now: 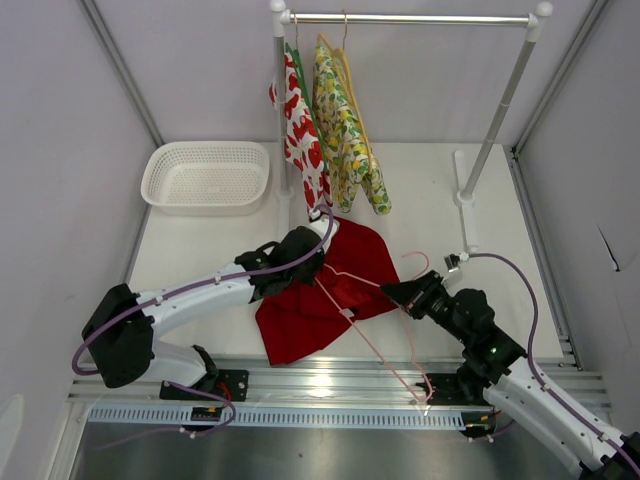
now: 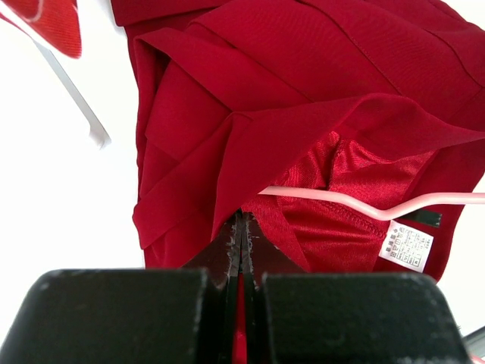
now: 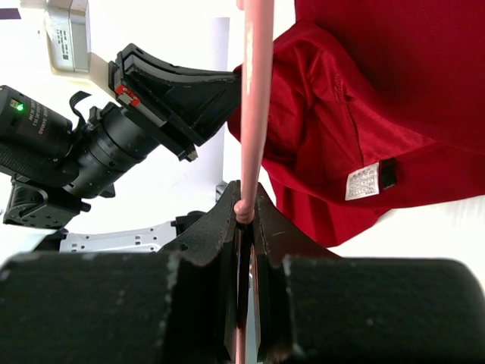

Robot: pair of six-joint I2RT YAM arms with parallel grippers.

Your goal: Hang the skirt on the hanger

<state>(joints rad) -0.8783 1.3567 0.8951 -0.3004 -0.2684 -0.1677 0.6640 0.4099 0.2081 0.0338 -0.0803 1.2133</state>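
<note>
The red skirt (image 1: pixel 325 290) lies crumpled on the white table between the arms. It fills the left wrist view (image 2: pixel 303 98) and shows in the right wrist view (image 3: pixel 394 98), white label up. The pink wire hanger (image 1: pixel 372 336) lies across it, one arm entering the waist opening (image 2: pixel 356 203). My left gripper (image 1: pixel 305 258) is shut on the skirt's waist edge (image 2: pixel 241 220), lifting it. My right gripper (image 1: pixel 408 293) is shut on a pink hanger wire (image 3: pixel 254 114) beside the skirt's right edge.
A white basket (image 1: pixel 206 176) stands at the back left. A garment rail (image 1: pixel 410 18) at the back holds a fruit-print garment (image 1: pixel 303 135) and a yellow-green garment (image 1: pixel 345 130). The rail's foot (image 1: pixel 465 195) rests at back right.
</note>
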